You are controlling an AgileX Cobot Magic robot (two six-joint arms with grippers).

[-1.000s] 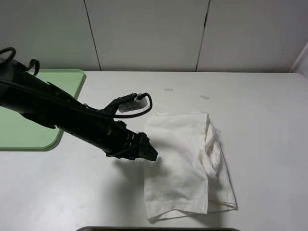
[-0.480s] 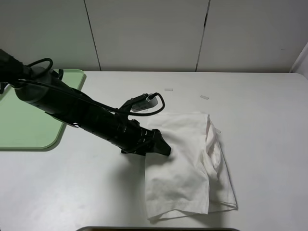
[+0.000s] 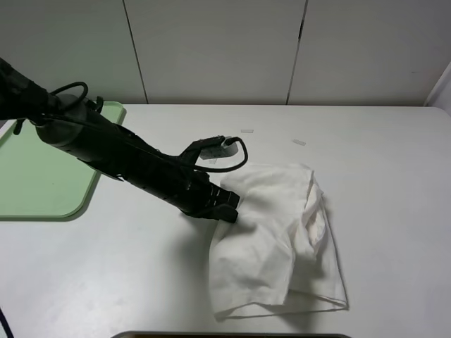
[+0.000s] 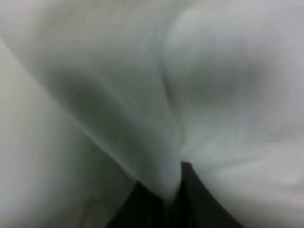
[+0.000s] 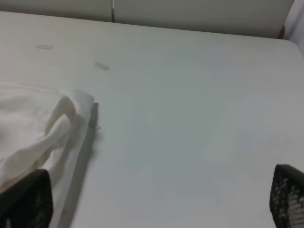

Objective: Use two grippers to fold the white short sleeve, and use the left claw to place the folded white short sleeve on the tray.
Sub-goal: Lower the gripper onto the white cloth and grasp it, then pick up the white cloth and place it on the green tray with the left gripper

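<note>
A robot test bench in a lab-like room: a bare white table (image 3: 394,211) fills the frame, plain pale wall panels (image 3: 218,49) with dark seams run across the top, and small tape strips (image 3: 246,131) mark the tabletop at upper centre.

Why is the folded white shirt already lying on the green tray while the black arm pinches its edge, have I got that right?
Not quite. The white shirt lies on the white table, not on the green tray, which sits apart at the far left with no shirt on it. The exterior high view shows this. The left arm's jaws are indeed shut on the shirt's edge.
</note>
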